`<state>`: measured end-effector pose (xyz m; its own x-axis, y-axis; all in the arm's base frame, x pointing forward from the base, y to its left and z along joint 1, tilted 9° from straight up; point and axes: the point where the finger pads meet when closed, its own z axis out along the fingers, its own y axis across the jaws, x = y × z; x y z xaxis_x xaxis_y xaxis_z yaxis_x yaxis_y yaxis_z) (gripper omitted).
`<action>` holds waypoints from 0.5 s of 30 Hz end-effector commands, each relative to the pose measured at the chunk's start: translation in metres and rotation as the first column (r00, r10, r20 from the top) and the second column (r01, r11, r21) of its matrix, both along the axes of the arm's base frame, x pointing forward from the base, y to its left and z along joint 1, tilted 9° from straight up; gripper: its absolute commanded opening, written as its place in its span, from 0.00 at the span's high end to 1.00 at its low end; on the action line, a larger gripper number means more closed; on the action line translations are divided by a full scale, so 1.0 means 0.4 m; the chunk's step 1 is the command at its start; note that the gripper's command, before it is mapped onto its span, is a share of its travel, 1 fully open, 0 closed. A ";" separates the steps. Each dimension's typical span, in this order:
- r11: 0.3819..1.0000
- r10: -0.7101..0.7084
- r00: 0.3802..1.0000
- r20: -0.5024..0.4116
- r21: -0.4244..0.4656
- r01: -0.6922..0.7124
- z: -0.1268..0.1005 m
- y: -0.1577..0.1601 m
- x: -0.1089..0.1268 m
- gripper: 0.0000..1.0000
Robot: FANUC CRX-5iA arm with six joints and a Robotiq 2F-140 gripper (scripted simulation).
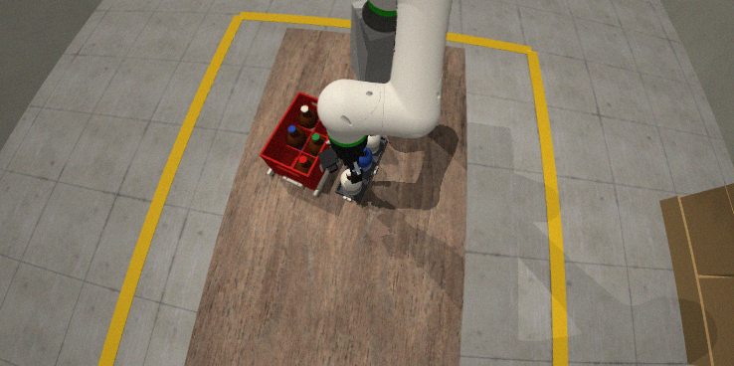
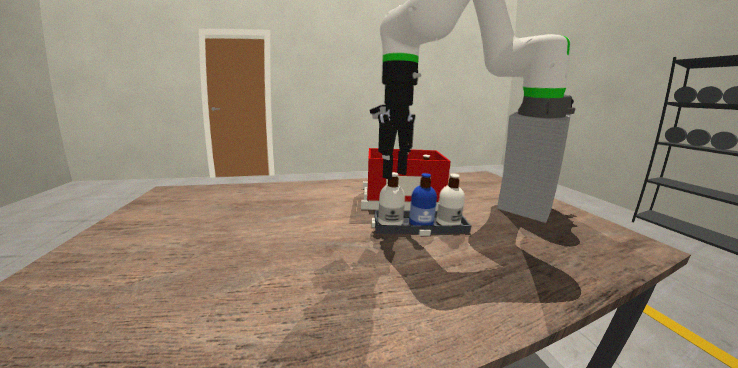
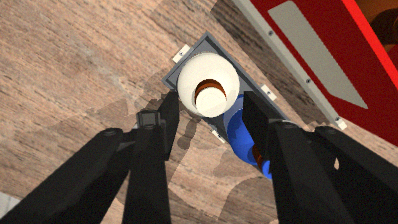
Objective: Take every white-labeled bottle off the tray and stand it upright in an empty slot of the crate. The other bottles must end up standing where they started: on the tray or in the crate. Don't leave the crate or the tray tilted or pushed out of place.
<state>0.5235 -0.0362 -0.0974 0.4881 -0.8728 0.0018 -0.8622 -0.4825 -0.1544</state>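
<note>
A white-labeled bottle (image 1: 350, 187) (image 2: 391, 205) (image 3: 200, 70) stands at one end of the dark tray (image 2: 449, 229) (image 3: 207, 40). A blue bottle (image 1: 365, 159) (image 2: 423, 205) (image 3: 241, 140) stands in the middle, and a second white-labeled bottle (image 1: 373, 143) (image 2: 451, 203) at the other end. My gripper (image 2: 395, 174) (image 3: 210, 105) is partly open and points down, its fingertips about cap height over the first white bottle, one to each side of its cap in the wrist view. The red crate (image 1: 282, 169) (image 2: 374, 179) (image 3: 345, 42) stands upright beside the tray.
The crate holds brown bottles with a white cap (image 1: 304, 108), a blue cap (image 1: 291, 129), a green cap (image 1: 315, 137) and a red cap (image 1: 302, 160). My arm hides part of the crate. The blue bottle is close to one finger in the wrist view.
</note>
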 end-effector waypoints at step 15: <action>1.000 0.000 1.000 0.002 0.000 0.000 -0.045 0.003 0.008 0.56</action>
<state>0.5259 -0.0350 -0.1146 0.4881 -0.8728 0.0018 -0.8622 -0.4825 -0.1544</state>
